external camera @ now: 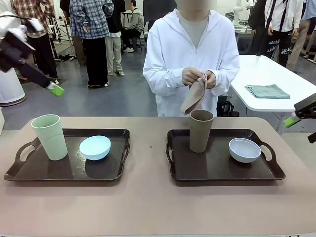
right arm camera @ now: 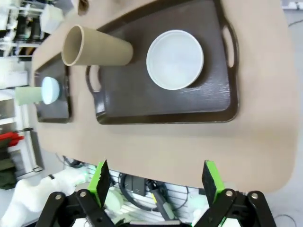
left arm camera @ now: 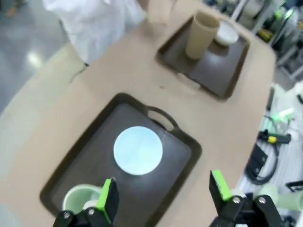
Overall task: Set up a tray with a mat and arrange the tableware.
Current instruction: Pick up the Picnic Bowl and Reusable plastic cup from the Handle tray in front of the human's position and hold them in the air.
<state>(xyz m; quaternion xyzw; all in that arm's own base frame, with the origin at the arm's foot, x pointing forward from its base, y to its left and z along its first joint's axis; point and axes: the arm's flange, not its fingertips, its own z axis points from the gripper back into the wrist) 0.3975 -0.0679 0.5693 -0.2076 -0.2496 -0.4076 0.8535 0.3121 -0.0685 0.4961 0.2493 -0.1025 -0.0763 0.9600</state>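
- Front view, from where I stand: two dark brown plastic serving trays with loop handles lie side by side on the tan table (external camera: 148,207), the left tray (external camera: 49,169) and the right tray (external camera: 217,170) well apart.
- Tableware stands on both. The tall pale green plastic cup (external camera: 49,137) is upright on the left tray with the shallow light blue bowl (external camera: 95,147) just beside it. The tall brown plastic cup (external camera: 201,131) is upright on the right tray with the shallow whitish-blue bowl (external camera: 245,149) near it.
- I can see no mat under any of it; the dishes seem to sit on bare tray.
- At the far side a person's hands (external camera: 197,76) hold a folded brownish cloth (external camera: 194,98), which I take for the mat, above the brown cup.
- My reading: the task is barely begun. The mat has yet to be laid, and the dishes would likely have to come off a tray first and be arranged afterwards.
- Count: two trays, two cups, two bowls, one brownish cloth in hand, and one folded green cloth (external camera: 267,91) on the white side table (external camera: 296,81).
- Left wrist view: the left gripper (left arm camera: 164,187) hangs above the left tray, jaws wide apart, holding nothing.
- Right wrist view: the right gripper (right arm camera: 155,172) hangs over the table edge beside the right tray, jaws wide apart and empty.
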